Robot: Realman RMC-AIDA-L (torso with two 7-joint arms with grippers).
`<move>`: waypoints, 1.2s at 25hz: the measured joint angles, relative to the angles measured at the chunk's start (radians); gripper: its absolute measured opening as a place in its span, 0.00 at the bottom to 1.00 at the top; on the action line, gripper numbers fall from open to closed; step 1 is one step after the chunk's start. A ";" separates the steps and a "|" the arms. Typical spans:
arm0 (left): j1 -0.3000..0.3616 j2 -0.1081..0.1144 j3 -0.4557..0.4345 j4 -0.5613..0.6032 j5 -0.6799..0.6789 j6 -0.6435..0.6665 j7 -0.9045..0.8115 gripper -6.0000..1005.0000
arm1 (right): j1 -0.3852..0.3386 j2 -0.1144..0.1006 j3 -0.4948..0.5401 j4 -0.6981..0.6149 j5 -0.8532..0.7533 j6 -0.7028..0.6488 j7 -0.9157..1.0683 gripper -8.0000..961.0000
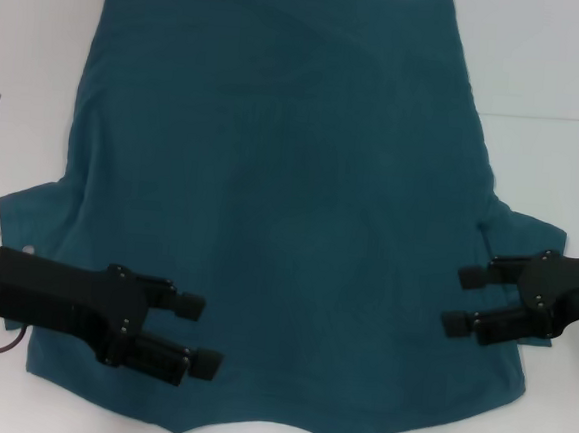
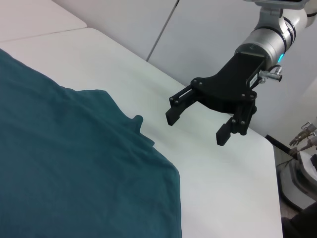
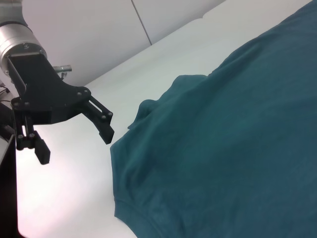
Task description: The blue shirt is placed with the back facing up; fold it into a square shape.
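Shirt (image 1: 280, 206) flat, unfolded. Left gripper (image 1: 195, 334) and right gripper (image 1: 468, 301) both agape above the shirt's body; uneven pinches risk a skewed fold.

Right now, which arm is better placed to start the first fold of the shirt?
Neither clearly. The left gripper and right gripper both hover open over the blue shirt, one near each sleeve.
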 joint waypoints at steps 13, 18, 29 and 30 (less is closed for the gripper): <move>0.000 0.000 0.000 0.002 0.000 0.010 0.000 0.91 | 0.006 0.000 0.000 0.000 0.000 0.008 0.003 0.98; 0.000 0.003 -0.011 0.002 0.000 0.007 -0.010 0.91 | 0.006 0.000 0.022 0.001 0.005 0.022 0.026 0.98; 0.021 0.032 -0.314 -0.003 0.021 -0.158 -0.380 0.90 | 0.029 -0.024 0.120 0.010 0.062 0.148 0.442 0.98; 0.024 0.035 -0.333 -0.008 0.026 -0.167 -0.415 0.90 | 0.036 -0.032 0.120 0.017 0.061 0.167 0.506 0.98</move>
